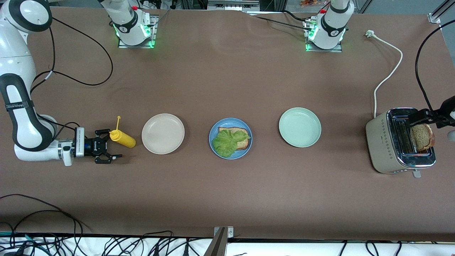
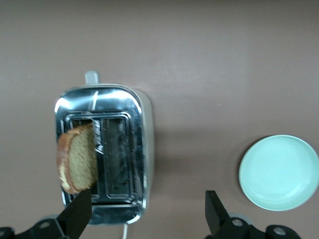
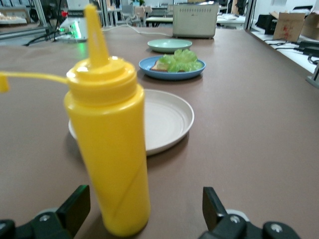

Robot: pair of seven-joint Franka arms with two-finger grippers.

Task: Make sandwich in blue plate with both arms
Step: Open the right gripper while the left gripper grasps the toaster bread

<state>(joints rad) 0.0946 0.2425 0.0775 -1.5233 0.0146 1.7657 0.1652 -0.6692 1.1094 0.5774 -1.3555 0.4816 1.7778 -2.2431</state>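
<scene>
Blue plate [image 1: 213, 140] sits mid-desk between a beige plate [image 1: 163, 133] and a pale green plate [image 1: 300, 127]; take it as the landmark. On it: one bread slice [image 1: 242, 138] lying flat, with a lettuce leaf [image 1: 226, 142] laid on top, so the sandwich lacks only its upper slice. That second slice [image 1: 422, 136] stands on edge in the toaster [image 1: 385, 149], which sits past the green plate at the left arm's end of the desk. Left end effector [image 2: 148, 209] hangs over the toaster with fingers spread wide, gripping nothing; one finger [image 2: 77, 213] is close beside the slice, and the gap looks centred near the toaster's side edge, past the empty slot, not on the bread. Right end effector [image 1: 110, 146] is low beside the yellow squeeze bottle [image 1: 122, 138], which stands upright on the desk just past the beige plate toward the right arm's end; its fingers are wide open and the bottle stands free between them. Risks, as I judge them: the left fingers close off-centre and crumble or tip the slice; the slice drags on the slot edge when lifted; set down carelessly, it shoves the lettuce off the blue plate. A sideways pull-out by the right arm could topple the bottle.
</scene>
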